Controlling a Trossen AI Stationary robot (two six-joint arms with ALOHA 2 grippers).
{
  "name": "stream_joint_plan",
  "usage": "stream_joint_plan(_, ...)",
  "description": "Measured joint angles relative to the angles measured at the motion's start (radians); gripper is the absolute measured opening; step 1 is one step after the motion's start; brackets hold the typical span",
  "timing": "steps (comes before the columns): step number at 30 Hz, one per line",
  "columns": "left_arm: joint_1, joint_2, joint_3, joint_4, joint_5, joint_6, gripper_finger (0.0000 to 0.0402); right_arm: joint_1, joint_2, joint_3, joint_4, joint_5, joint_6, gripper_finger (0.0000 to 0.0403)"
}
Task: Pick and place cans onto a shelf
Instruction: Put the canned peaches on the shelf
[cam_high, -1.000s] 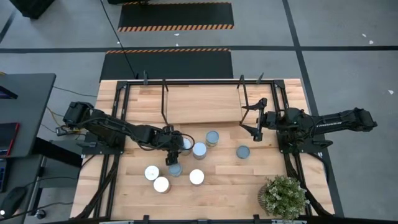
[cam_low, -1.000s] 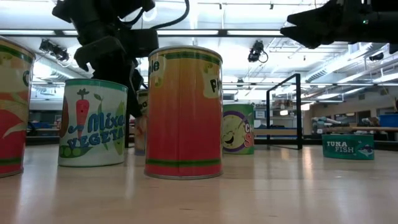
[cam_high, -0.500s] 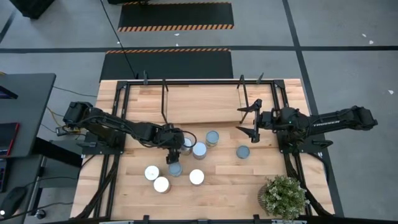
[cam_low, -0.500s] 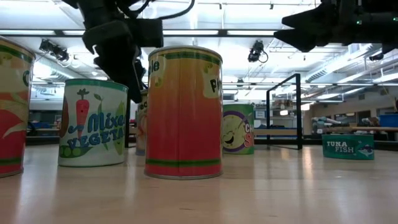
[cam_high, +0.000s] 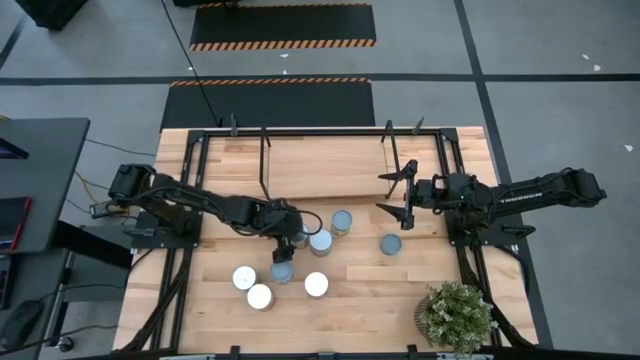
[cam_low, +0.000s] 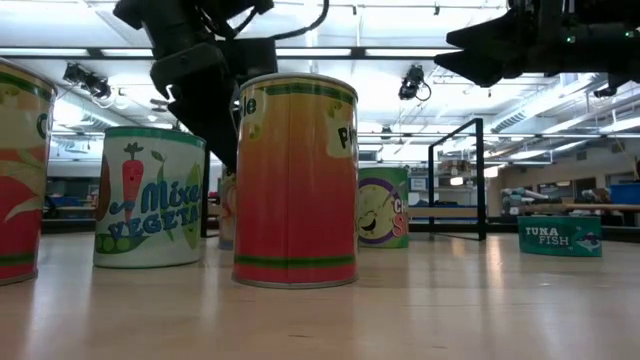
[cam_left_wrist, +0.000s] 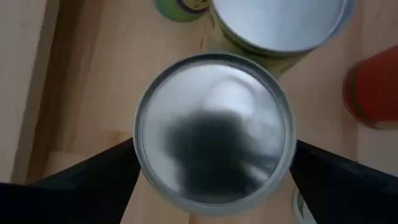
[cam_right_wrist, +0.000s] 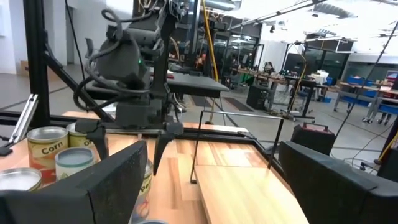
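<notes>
Table (cam_high: 215, 320): cans (cam_high: 316, 285), shelf (cam_high: 325, 168), plant (cam_high: 457, 314) on top.

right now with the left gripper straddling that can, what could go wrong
The left gripper has its fingers either side of a silver-topped can, with a second can pressed close beside it. Closing or lifting could nudge that neighbour over. The grip may also sit off-centre, so the can might slip. The right gripper hangs open near the shelf, so both arms could crowd there.

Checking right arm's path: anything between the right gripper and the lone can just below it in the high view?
Nothing: high view shows bare table between the open right gripper and the lone can.
</notes>
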Motion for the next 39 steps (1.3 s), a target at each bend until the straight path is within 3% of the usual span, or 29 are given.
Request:
stream_joint_plan(8,0.018,0.003,0.0,0.032,0.007,-0.013,0.0381,0.0,0.003,0.0,0.018,0.0,-0.001,0.0372)
stream_joint_plan(18,0.023,-0.001,0.003,0.025,0.008,-0.036,0.0311,0.0,0.003,0.0,-0.002,0.008,0.004,0.0372)
stream_joint_plan(26,0.099,-0.009,0.248,-0.281,-0.024,0.072,0.0323,0.0,0.003,0.0,0.01,0.013,0.004,0.0372)
stream_joint_plan(33,0.274,-0.012,0.399,-0.328,-0.07,0.239,0.0321,0.0,0.003,0.0,0.009,0.011,0.023,0.0372)
stream_joint_plan(39,0.505,-0.01,0.378,-0.326,0.043,0.314,0.0321,0.0,0.003,0.0,0.002,0.011,0.023,0.0372)
